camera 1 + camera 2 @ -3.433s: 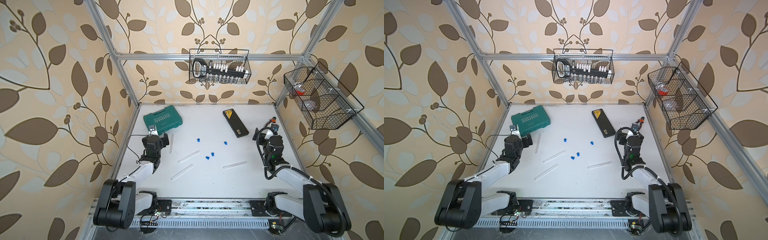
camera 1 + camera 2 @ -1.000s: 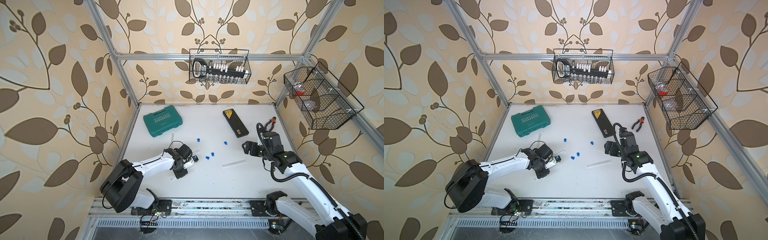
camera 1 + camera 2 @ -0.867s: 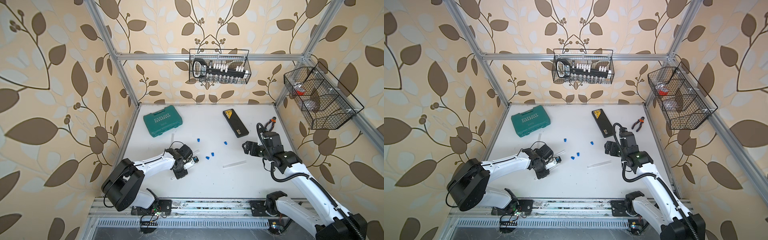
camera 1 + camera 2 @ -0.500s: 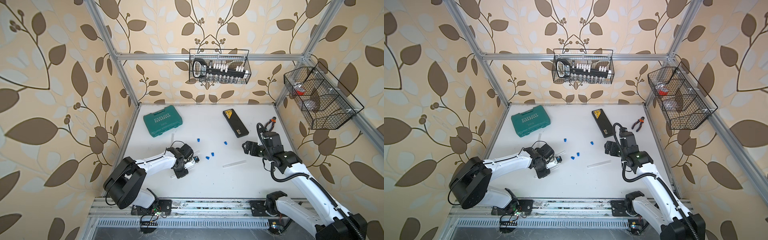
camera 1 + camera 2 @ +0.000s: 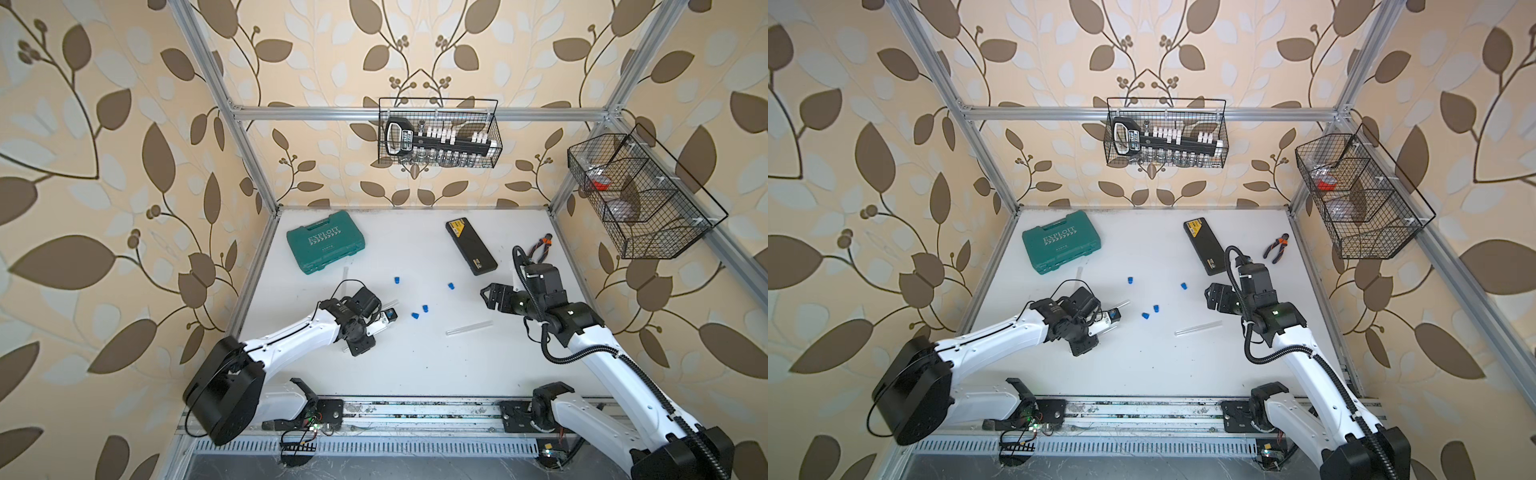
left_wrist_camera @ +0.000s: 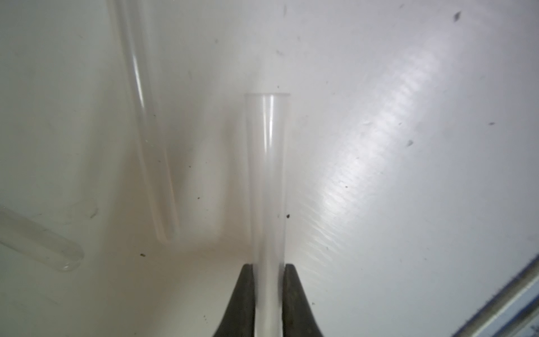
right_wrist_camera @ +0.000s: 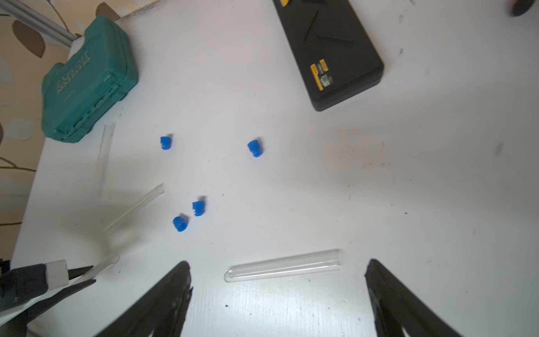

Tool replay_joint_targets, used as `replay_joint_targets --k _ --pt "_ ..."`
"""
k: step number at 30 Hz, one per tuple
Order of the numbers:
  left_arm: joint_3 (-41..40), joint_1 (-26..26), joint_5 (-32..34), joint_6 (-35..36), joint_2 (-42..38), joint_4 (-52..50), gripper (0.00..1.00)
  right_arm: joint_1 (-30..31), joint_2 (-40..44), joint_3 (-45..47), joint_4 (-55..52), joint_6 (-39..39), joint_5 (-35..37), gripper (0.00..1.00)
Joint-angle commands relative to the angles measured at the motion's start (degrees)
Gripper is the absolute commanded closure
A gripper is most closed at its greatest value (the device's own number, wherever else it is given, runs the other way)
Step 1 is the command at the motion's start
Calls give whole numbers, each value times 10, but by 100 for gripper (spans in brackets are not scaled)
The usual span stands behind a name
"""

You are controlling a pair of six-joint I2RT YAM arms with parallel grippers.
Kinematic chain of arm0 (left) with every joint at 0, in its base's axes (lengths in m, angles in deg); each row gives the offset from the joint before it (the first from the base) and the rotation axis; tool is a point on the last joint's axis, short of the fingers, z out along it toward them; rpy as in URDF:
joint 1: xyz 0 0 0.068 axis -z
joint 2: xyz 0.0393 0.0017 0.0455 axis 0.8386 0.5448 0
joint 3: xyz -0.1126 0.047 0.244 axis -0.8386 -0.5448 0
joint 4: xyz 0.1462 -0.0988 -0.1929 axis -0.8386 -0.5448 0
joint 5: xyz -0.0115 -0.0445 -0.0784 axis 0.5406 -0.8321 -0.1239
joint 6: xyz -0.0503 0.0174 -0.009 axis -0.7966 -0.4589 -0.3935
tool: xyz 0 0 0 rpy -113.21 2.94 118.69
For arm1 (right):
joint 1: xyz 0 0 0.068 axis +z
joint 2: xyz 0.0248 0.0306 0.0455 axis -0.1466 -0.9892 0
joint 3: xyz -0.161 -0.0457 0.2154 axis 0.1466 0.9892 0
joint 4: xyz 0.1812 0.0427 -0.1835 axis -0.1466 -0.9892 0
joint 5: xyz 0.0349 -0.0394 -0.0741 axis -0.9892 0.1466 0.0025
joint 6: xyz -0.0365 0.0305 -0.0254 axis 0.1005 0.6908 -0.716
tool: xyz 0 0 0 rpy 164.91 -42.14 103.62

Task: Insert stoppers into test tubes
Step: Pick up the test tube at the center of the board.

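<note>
The left gripper (image 6: 267, 270) was clamped on a test tube (image 6: 267, 175). The right gripper (image 7: 277, 289) stood wide apart, a second tube (image 7: 283, 267) just ahead, stoppers (image 7: 198, 208) beyond.

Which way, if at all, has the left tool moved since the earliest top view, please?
Yes: the left tool has moved away from the green EXPLOIT case, toward the paired blue stoppers mid-table.

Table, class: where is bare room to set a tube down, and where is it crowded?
Bare: near strip along front rail; far middle between green case and black case. Crowded: centre, around stoppers, test tubes, left tool.
</note>
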Motion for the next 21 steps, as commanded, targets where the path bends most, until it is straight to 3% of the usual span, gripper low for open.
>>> replay_joint_targets --k 1,6,14,21 --pt "-16 4 -68 24 -78 30 95 5 -8 -10 6 25 -136 17" --pt "-23 4 -115 41 -136 72 95 52 -18 -6 63 103 -270 23" --pt "7 9 -152 65 -101 89 96 211 -89 -75 62 125 -218 22" --pt "5 13 -165 81 -101 99 96 273 -173 -113 96 155 -211 32"
